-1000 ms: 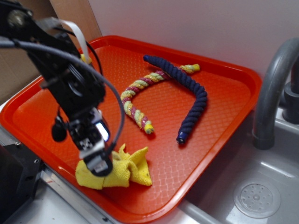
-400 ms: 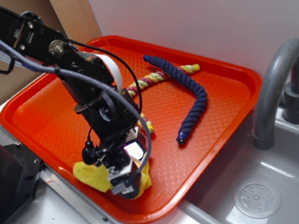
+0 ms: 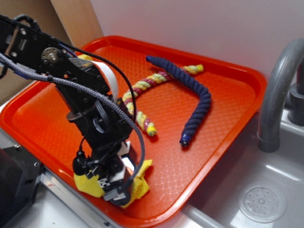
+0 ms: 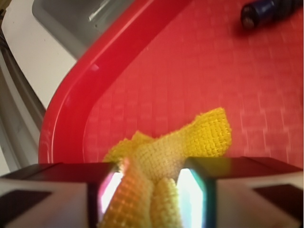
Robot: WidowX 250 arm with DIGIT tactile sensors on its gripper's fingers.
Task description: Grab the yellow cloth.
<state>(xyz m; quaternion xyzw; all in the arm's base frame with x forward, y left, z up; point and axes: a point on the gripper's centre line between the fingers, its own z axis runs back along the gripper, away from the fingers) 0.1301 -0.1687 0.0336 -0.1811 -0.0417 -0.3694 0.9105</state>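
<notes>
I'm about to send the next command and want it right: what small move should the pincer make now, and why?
Probably close the pincer fully. The wrist view shows folds of the yellow cloth bunched between its two fingers, and the exterior view shows it down on the cloth near the front rim of the red tray. Whether the grip is already firm cannot be told, so squeeze before lifting.
</notes>
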